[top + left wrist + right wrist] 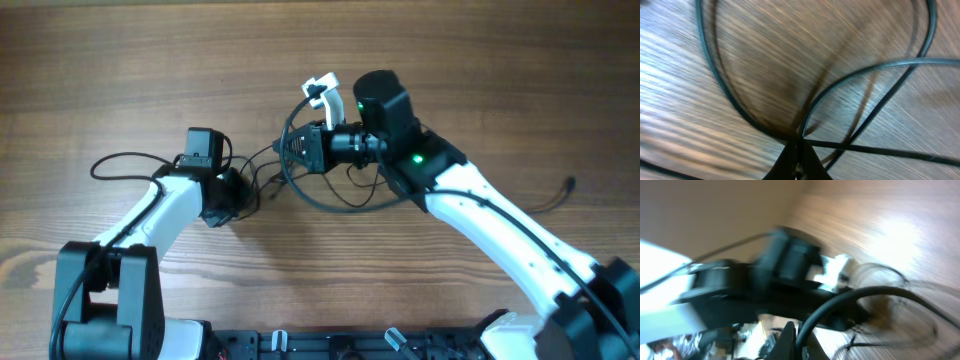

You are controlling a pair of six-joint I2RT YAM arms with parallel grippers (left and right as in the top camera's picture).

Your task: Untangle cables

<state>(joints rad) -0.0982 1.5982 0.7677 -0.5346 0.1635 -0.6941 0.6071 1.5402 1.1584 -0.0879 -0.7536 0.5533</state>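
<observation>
The thin black cables [910, 61] lie in one tangle near the middle of the wooden worktop [120, 60], between two end effectors. The left end effector [799, 162] is clenched on the cables. Four strands fan out from its tips across the wood, but I cannot tell how many separate cords they make. The right end effector [794, 340] is also clenched, with one dark strand arcing up from between its tips. That view is blurred.

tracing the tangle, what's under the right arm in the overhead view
Thin black cables loop on the wooden table and run beneath the right arm. Where they cross under it is covered, so that cannot be seen.
</observation>
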